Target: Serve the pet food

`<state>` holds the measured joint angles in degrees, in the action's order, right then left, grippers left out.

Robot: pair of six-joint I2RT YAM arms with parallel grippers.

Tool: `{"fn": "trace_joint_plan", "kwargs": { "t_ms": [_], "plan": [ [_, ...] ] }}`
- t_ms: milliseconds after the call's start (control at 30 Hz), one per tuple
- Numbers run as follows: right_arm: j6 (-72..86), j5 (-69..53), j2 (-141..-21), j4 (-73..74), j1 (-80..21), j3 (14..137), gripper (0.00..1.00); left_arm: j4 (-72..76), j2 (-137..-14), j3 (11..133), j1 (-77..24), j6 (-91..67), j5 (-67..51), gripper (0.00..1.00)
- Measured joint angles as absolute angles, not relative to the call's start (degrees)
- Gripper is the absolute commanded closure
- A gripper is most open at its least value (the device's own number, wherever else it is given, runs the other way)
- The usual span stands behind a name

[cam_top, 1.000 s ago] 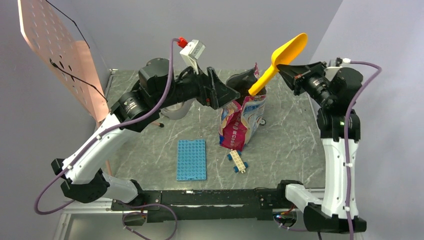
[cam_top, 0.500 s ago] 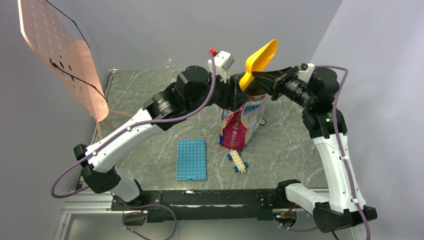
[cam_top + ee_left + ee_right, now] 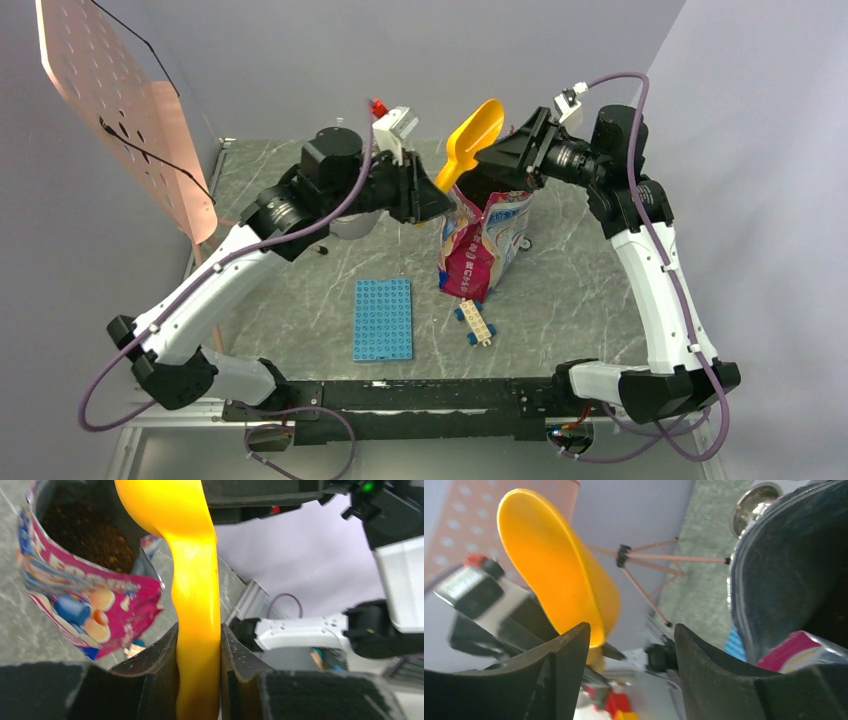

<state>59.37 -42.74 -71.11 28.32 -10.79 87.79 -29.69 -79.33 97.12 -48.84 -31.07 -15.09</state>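
The pet food (image 3: 85, 530) is dark brown kibble inside the open pink, white and blue bag (image 3: 485, 245), which stands upright mid-table. Above the bag's mouth hangs the yellow scoop (image 3: 472, 140), bowl end up. My left gripper (image 3: 443, 197) is shut on its handle (image 3: 198, 645), both pads pressed against the yellow plastic. My right gripper (image 3: 488, 160) hovers just right of the scoop with jaws open and nothing between them (image 3: 631, 630). In the right wrist view the scoop bowl (image 3: 556, 565) sits beyond the left finger, apart from it.
A shiny steel bowl (image 3: 347, 225) sits behind my left arm at the back, also seen in the right wrist view (image 3: 754, 500). A blue studded plate (image 3: 382, 318) and a small brick toy (image 3: 475, 322) lie in front of the bag. A copper perforated panel (image 3: 120, 110) leans at far left.
The scoop passed from right to left: my left gripper shut on its handle and my right gripper opened and let go. The scoop has shifted left and slightly lower.
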Motion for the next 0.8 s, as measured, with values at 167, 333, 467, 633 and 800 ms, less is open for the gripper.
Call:
{"fn": "trace_joint_plan", "kwargs": {
  "t_ms": [167,333,467,633,800],
  "plan": [
    [42.1,-46.8,-72.7,36.1,-10.4,91.9,0.31,-30.8,-74.9,94.0,-45.4,-33.1,-24.2,1.00],
    [34.9,-50.6,-72.7,36.0,-9.8,94.2,0.30,-30.2,-73.2,91.8,-41.4,-35.4,-35.7,1.00],
    [33.6,-53.5,-72.3,33.2,-9.8,93.0,0.30,-30.0,-74.0,92.0,-39.0,-37.2,-44.1,1.00],
    [34.0,-56.4,-71.2,30.0,-9.8,90.8,0.47,-29.8,-74.5,92.0,-38.6,-38.6,-49.3,1.00],
    [37.1,-56.2,-71.2,29.5,-9.8,90.7,1.00,-36.1,-75.7,94.2,-38.5,-35.4,-49.2,0.82]
  ]
}}
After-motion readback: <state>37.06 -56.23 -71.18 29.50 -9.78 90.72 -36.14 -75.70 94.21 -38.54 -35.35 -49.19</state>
